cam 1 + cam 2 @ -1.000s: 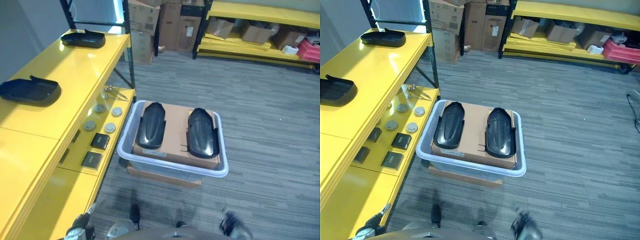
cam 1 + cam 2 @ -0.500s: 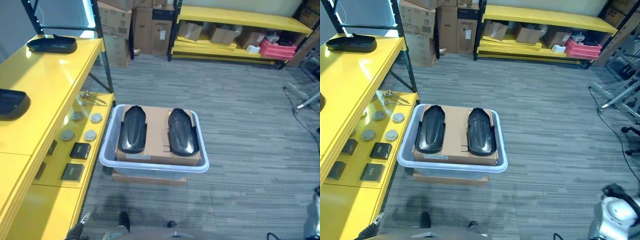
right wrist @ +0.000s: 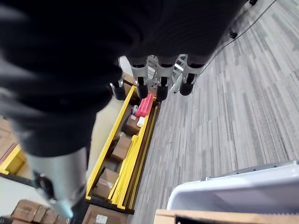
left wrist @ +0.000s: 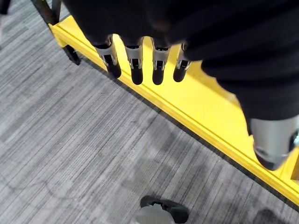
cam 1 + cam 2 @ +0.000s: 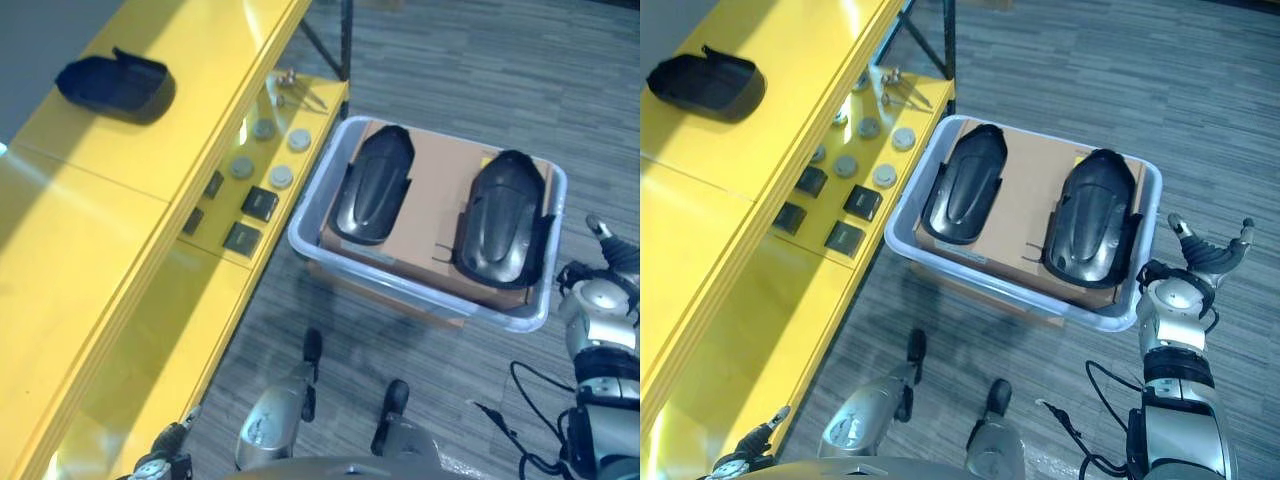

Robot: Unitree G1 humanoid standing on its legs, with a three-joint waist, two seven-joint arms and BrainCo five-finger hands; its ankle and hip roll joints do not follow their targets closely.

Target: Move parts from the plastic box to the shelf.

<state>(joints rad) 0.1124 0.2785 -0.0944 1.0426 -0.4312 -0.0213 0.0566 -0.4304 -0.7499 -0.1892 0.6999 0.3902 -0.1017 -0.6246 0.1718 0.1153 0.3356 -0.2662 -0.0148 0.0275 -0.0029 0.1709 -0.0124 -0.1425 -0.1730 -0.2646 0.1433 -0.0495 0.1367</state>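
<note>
A grey plastic box (image 5: 310, 238) stands on the floor with a cardboard sheet in it. Two black moulded parts lie on the sheet, one on the shelf side (image 5: 372, 186) and one on the far side (image 5: 500, 218). My right hand (image 5: 1206, 256) hangs just outside the box's right corner, fingers (image 3: 161, 84) straight and holding nothing. My left hand (image 4: 135, 65) is low beside the yellow shelf's (image 5: 90, 250) front edge, fingers straight and holding nothing. Another black part (image 5: 115, 85) rests on the shelf top.
The shelf's lower board (image 5: 255, 150) holds round discs (image 5: 282, 176), black square blocks (image 5: 260, 203) and metal tools (image 5: 295, 90), right beside the box. Grey carpet (image 5: 470, 60) surrounds the box. Far yellow racks with cartons (image 3: 119, 158) show in the right wrist view.
The camera has swung down and closer, so the whole scene has shifted. My right hand has risen from the lower right to beside the box's right corner.
</note>
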